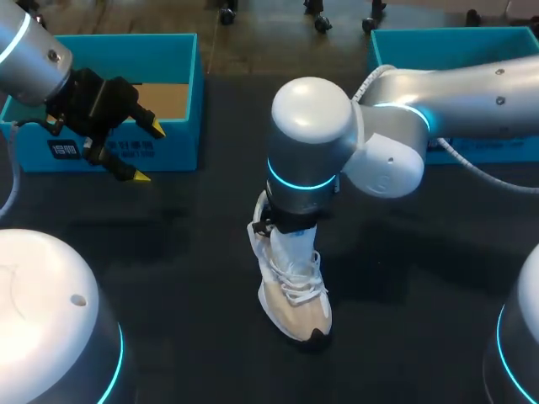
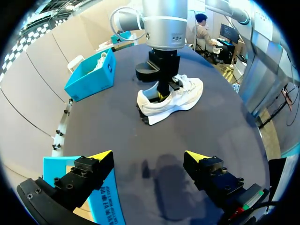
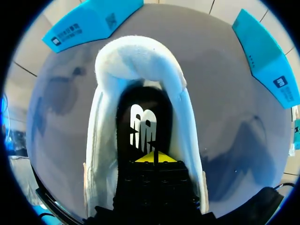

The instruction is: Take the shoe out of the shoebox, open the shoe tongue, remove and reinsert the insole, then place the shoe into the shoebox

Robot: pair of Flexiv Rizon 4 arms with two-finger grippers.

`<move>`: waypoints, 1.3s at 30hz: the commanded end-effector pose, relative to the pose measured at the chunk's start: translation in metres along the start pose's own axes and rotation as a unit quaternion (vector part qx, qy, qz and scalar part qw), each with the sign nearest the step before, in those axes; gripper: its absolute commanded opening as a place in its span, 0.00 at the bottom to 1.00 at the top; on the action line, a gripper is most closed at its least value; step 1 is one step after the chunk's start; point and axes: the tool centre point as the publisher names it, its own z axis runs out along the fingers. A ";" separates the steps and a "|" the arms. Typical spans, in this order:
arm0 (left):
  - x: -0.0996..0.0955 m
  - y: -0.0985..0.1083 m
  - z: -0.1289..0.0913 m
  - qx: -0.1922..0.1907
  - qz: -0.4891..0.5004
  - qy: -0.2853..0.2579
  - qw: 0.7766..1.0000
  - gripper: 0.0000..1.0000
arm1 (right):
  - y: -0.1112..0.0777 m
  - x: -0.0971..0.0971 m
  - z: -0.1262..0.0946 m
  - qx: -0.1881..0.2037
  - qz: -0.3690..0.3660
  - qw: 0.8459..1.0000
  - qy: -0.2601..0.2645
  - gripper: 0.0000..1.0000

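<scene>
right hand [image 3: 154,157] hidden inside shoe [image 1: 296,290] from above, shoe's heel under right arm [image 1: 312,126]

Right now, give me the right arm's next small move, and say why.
Probably grip the insole's heel end and draw it up. The right tool is down inside the shoe's opening, just over the black insole, which lies flat in place; the shoe stands on the table. The left tool hangs open, well clear.
</scene>
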 end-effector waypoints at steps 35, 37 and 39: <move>0.000 0.000 0.000 -0.002 0.000 0.001 1.000 1.00 | 0.042 0.003 -0.008 0.006 -0.052 0.999 0.011 0.00; 0.000 0.000 0.000 -0.002 0.000 0.001 1.000 1.00 | 0.042 0.006 -0.016 0.026 -0.056 0.998 0.005 0.00; 0.000 0.000 0.000 -0.002 0.000 0.001 1.000 1.00 | 0.040 0.009 -0.024 0.050 -0.056 0.997 0.001 0.00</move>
